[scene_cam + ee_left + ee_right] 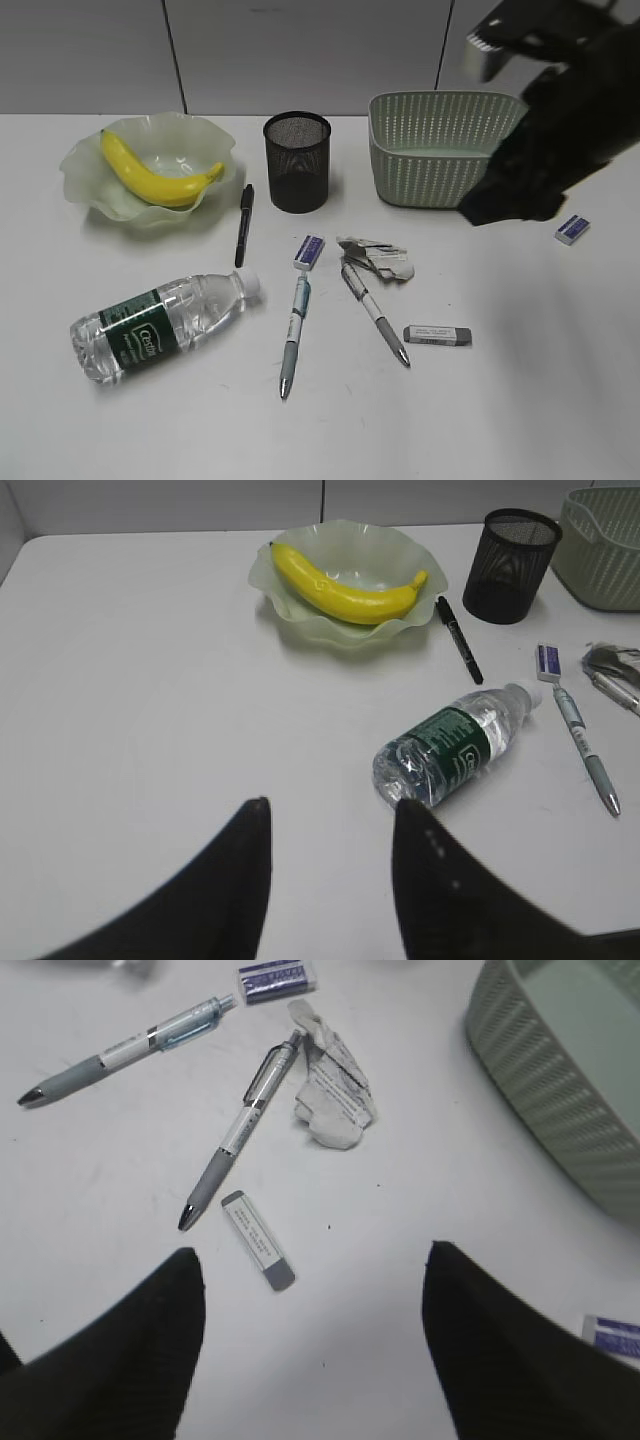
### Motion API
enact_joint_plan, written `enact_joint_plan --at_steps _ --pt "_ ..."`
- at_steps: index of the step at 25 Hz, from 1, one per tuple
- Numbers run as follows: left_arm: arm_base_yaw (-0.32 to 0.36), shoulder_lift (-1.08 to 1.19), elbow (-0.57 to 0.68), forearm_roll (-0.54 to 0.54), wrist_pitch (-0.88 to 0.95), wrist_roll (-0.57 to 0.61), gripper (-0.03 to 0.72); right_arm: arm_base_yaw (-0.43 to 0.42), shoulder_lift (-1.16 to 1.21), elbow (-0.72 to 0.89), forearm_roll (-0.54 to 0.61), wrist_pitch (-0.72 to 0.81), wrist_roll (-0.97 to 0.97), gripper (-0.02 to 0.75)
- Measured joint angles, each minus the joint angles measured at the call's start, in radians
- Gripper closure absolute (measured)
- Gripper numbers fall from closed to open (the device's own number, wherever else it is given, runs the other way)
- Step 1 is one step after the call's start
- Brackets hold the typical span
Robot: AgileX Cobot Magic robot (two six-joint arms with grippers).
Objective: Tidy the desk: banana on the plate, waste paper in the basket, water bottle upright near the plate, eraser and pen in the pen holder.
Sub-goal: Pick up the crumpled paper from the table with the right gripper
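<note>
On the white bench (pixel 520 400), far left, the pale green ruffled glass plate (pixel 85 180) holds the curved yellow banana (pixel 155 175), well ahead of the left pincer (pixel 330 870). That pincer hangs over bare bench with its two dark fingers parted and nothing between them. Just ahead and right of it lies the clear plastic water bottle (pixel 450 745) with a dark green label, on its side, white cap pointing away. A black marker (pixel 243 225) lies between plate and black mesh pen holder (pixel 297 160), which stands upright. Next come a purple-and-white eraser (pixel 309 251) touching the top of a grey-and-blue pen (pixel 292 335), then the crumpled waste paper (pixel 330 1090) and a second grey pen (pixel 240 1135) beside it, both ahead of the right pincer (pixel 310 1330). A grey eraser (pixel 257 1240) lies just ahead of its left finger. This pincer stands wide open, empty. The sage-green perforated basket (pixel 560 1090) sits ahead to its right; another purple eraser (pixel 615 1338) lies beside its right finger.
</note>
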Motion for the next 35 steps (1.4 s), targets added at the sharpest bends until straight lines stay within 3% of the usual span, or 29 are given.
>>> enact_joint_plan --at_steps 3,11,19,21,24,26,29,33,35 --pt "0.000 0.000 0.001 0.000 0.000 0.000 0.388 0.052 0.192 -0.096 -0.057 -0.013 0.069 0.197" --pt "0.000 0.000 0.002 0.001 -0.007 0.000 0.387 0.059 0.568 -0.327 -0.042 -0.055 0.134 0.195" --pt "0.000 0.000 0.002 0.001 -0.007 0.000 0.387 0.059 0.754 -0.385 0.015 -0.058 0.138 0.200" --pt "0.000 0.000 0.002 0.001 -0.007 0.000 0.387 0.059 0.768 -0.393 0.017 -0.059 0.138 0.253" --pt "0.000 0.000 0.002 0.001 -0.007 0.000 0.387 0.059 0.769 -0.396 0.020 -0.040 0.138 0.531" --pt "0.000 0.000 0.002 0.001 -0.007 0.000 0.387 0.059 0.759 -0.396 0.023 -0.024 0.139 0.658" --pt "0.000 0.000 0.002 0.001 -0.007 0.000 0.387 0.059 0.696 -0.395 0.025 0.023 0.139 0.714" --pt "0.000 0.000 0.002 0.001 -0.007 0.000 0.387 0.059 0.540 -0.395 0.023 0.024 0.151 0.724" --pt "0.000 0.000 0.002 0.001 -0.007 0.000 0.387 0.058 0.465 -0.395 -0.034 -0.030 0.226 0.724"
